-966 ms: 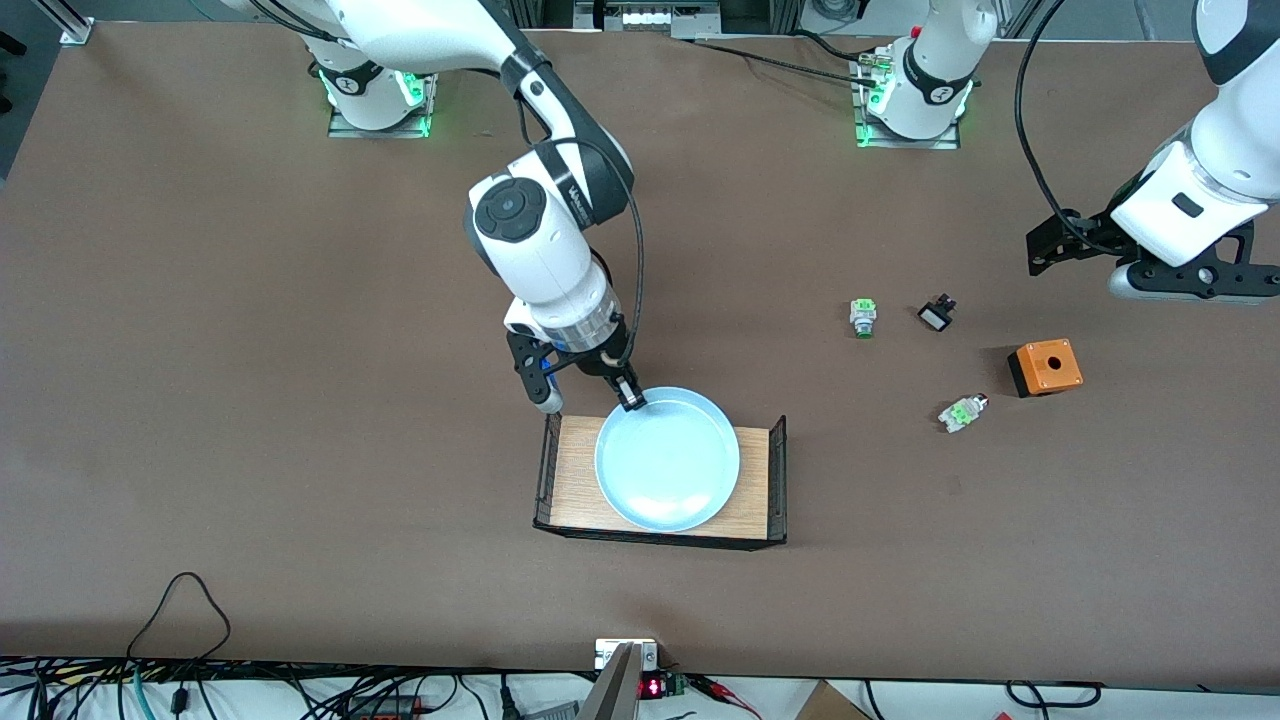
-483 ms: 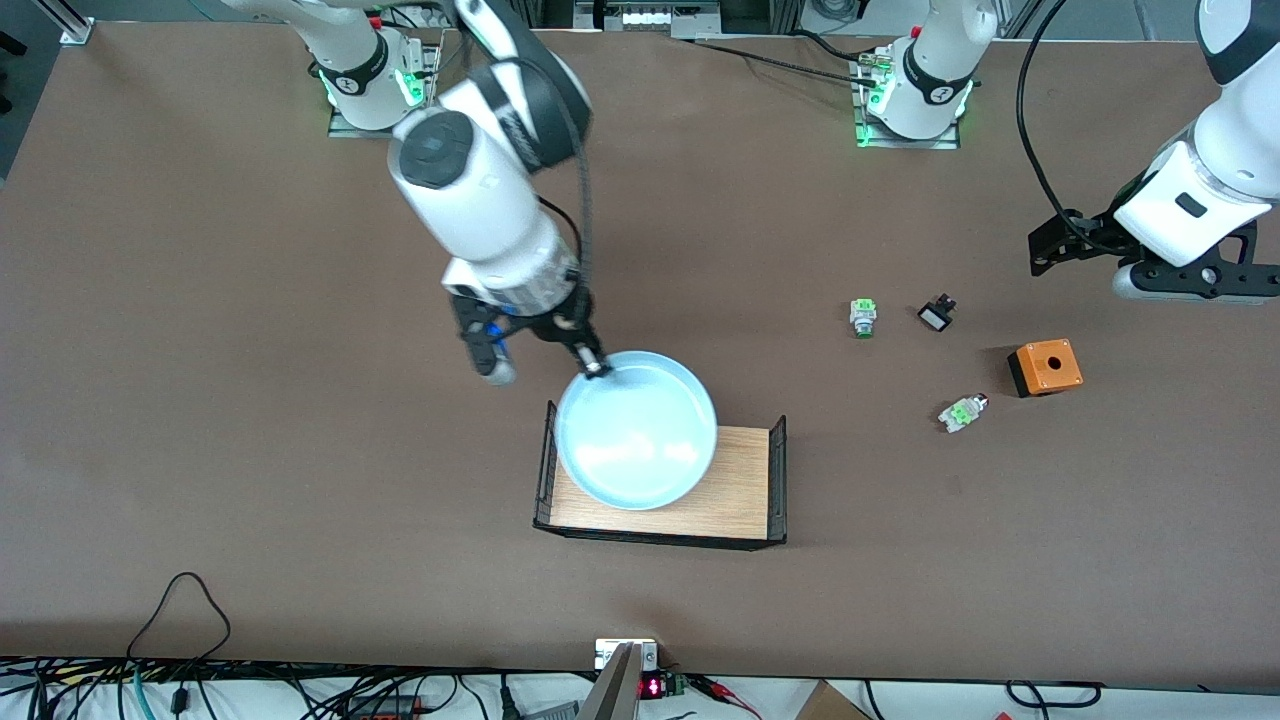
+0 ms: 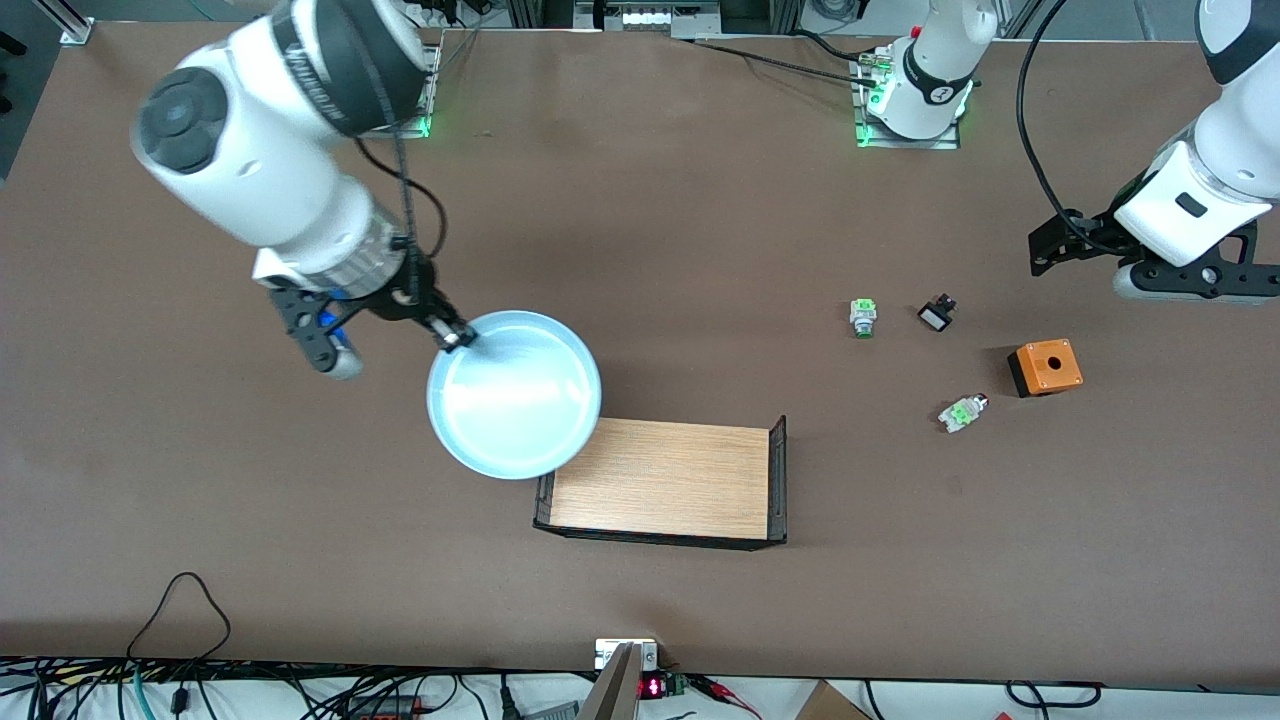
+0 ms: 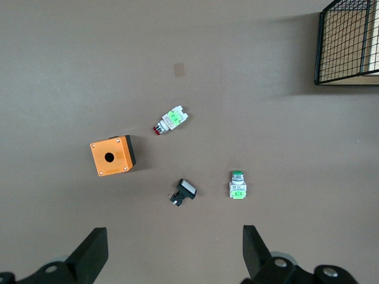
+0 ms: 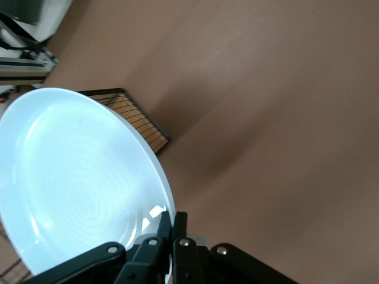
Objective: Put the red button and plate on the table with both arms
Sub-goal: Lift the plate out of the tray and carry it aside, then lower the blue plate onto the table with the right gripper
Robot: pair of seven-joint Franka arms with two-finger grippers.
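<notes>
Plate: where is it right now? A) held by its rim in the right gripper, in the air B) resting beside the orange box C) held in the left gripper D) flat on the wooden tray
A: the right gripper is shut on the rim of the plate, which hangs over one end of the bare wooden tray; the open left gripper waits above the switches.

Plate (image 3: 514, 395): glossy pale blue, smooth, looks glazed ceramic (bright light patch on inner face, faint rings in right wrist view).
Table (image 3: 700, 230): matt brown, even, no shine.
Tray (image 3: 662, 480): light wood floor with fine grain, matt; ends of thin black wire mesh.
Orange box (image 3: 1046, 366), at 3 o'clock from tray: smooth plastic look.
Red button (image 3: 963, 411): clear-silvery plastic body, green block.
</notes>
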